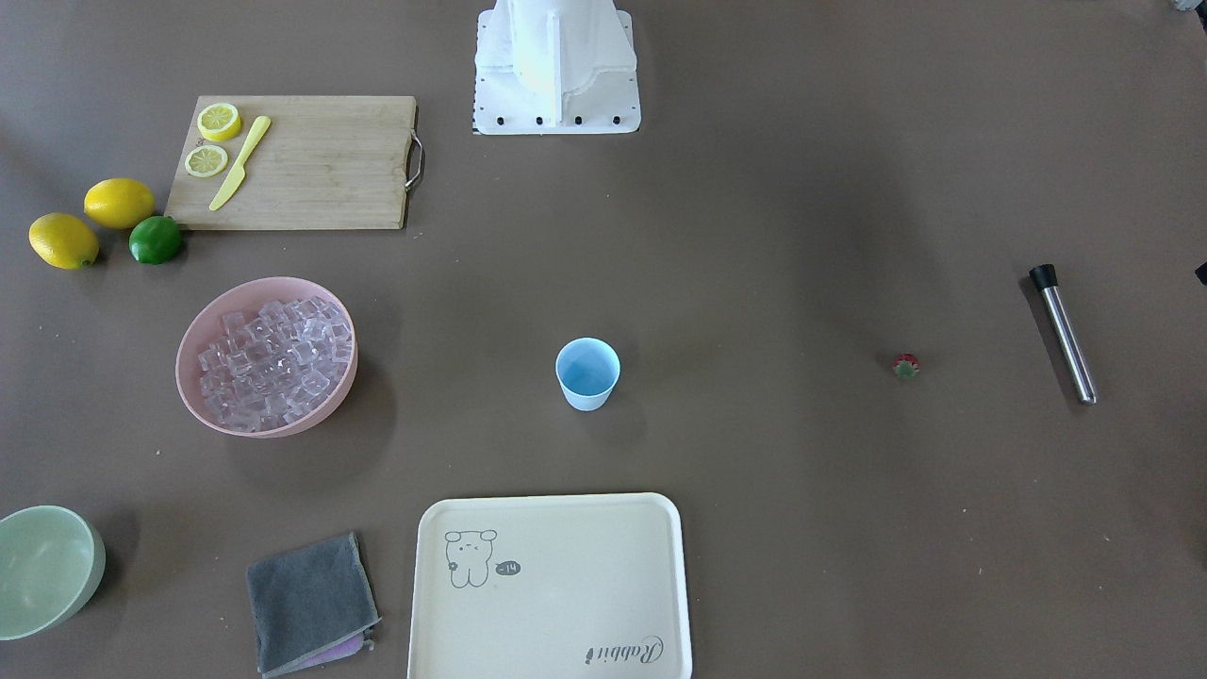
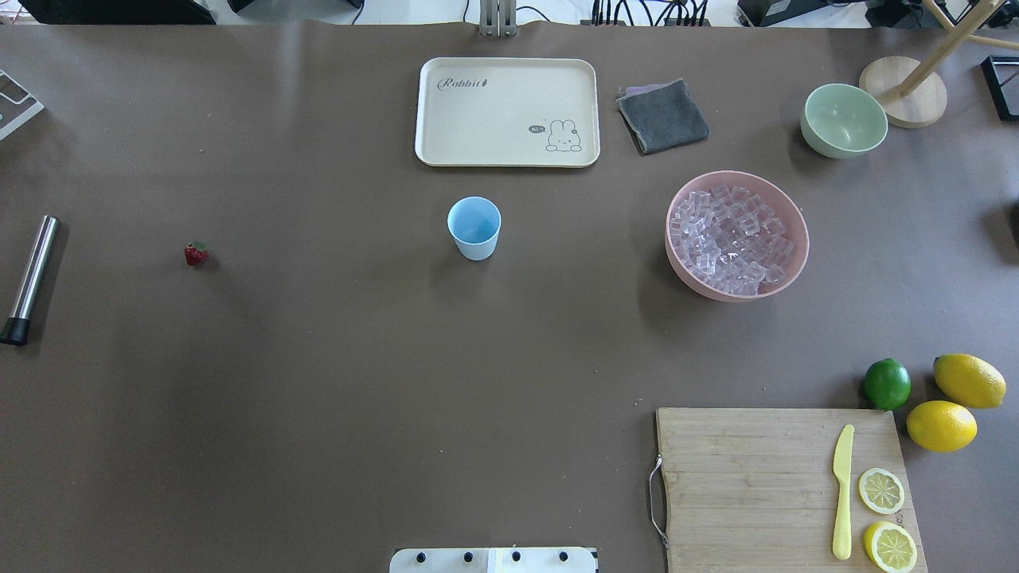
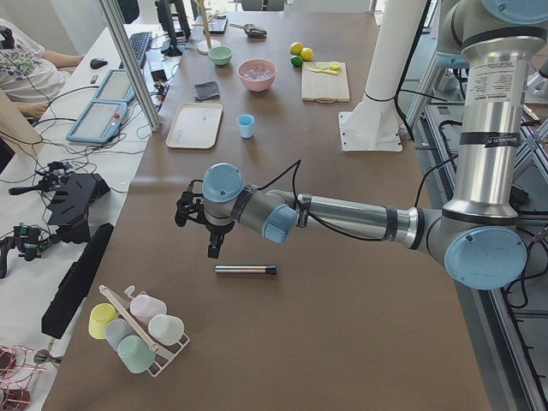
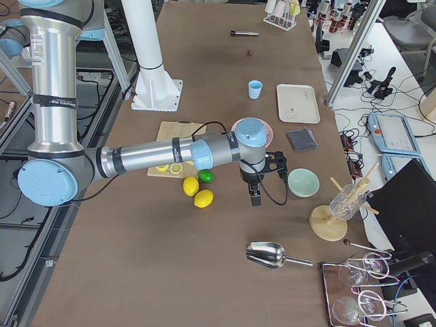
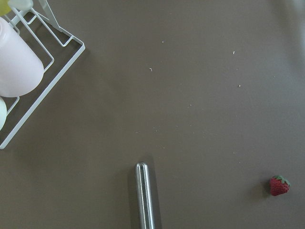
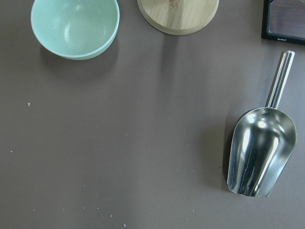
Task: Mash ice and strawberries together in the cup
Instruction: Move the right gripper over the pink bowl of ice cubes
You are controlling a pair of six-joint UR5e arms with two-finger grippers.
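Observation:
The light blue cup (image 2: 474,228) stands upright and empty mid-table, also in the front view (image 1: 587,373). The ice (image 2: 734,237) fills a pink bowl (image 2: 716,290) to the cup's right. One tiny red strawberry (image 2: 196,254) lies alone far left of the cup; it also shows in the left wrist view (image 5: 279,185). A steel muddler (image 2: 30,278) lies at the table's left end. My left gripper (image 3: 214,250) hangs above the muddler (image 3: 245,269); my right gripper (image 4: 256,199) hangs beside the pale green bowl (image 4: 303,182). I cannot tell whether either is open or shut.
A cream tray (image 2: 430,111) lies beyond the cup, a grey cloth (image 2: 662,116) beside it. A cutting board (image 2: 748,477) carries lemon slices and a yellow knife; two lemons and a lime (image 2: 887,383) lie nearby. A metal scoop (image 6: 257,152) and a cup rack (image 3: 137,330) sit at the table ends.

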